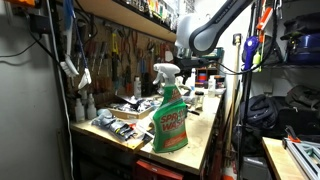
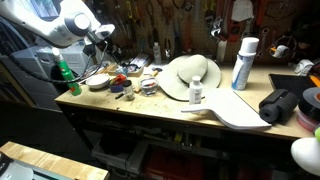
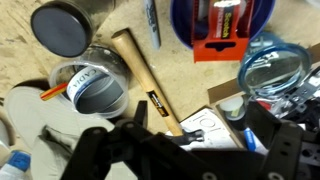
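My gripper (image 3: pixel 185 150) is open and empty, its dark fingers spread wide at the bottom of the wrist view. It hangs above the cluttered end of a wooden workbench (image 2: pixel 230 112), as both exterior views show (image 1: pixel 190 66) (image 2: pixel 101 42). Right below it lies a hammer with a pale wooden handle (image 3: pixel 145 75), its dark head between my fingers on a white card (image 3: pixel 215 125). A roll of tape (image 3: pixel 95 92) and a round dark lid (image 3: pixel 62 28) lie beside the handle. I touch nothing.
A blue bowl with a red item (image 3: pixel 225 25) and a clear tub (image 3: pixel 275 70) lie close by. A green spray bottle (image 1: pixel 170 115) stands at the bench's near end. A sun hat (image 2: pixel 190 75), spray can (image 2: pixel 243 62) and small bottle (image 2: pixel 196 92) stand further along. Tools hang behind.
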You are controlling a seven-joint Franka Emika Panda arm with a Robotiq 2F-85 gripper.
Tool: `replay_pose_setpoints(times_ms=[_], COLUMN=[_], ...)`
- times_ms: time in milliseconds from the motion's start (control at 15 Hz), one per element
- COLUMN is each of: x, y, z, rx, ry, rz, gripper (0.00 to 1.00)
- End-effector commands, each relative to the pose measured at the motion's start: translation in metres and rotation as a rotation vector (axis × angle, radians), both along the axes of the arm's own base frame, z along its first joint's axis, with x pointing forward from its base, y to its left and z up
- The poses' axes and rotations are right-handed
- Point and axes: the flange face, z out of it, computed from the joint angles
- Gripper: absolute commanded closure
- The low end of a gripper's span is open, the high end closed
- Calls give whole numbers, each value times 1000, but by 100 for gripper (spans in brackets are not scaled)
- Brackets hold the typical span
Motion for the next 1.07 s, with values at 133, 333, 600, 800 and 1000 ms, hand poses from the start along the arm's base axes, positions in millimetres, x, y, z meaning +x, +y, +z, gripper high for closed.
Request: replay_pose_setpoints(times_ms=[133,333,600,800,1000], x=[6,9,13,13,15], y=[24,33,26,27,25], z=[1,-4,-18,-15,-15], rx=[87,50,-57,-40,-38], ry=[25,43,121,114,111], rz=[114,205,423,441,451], gripper=[0,0,0,0,0])
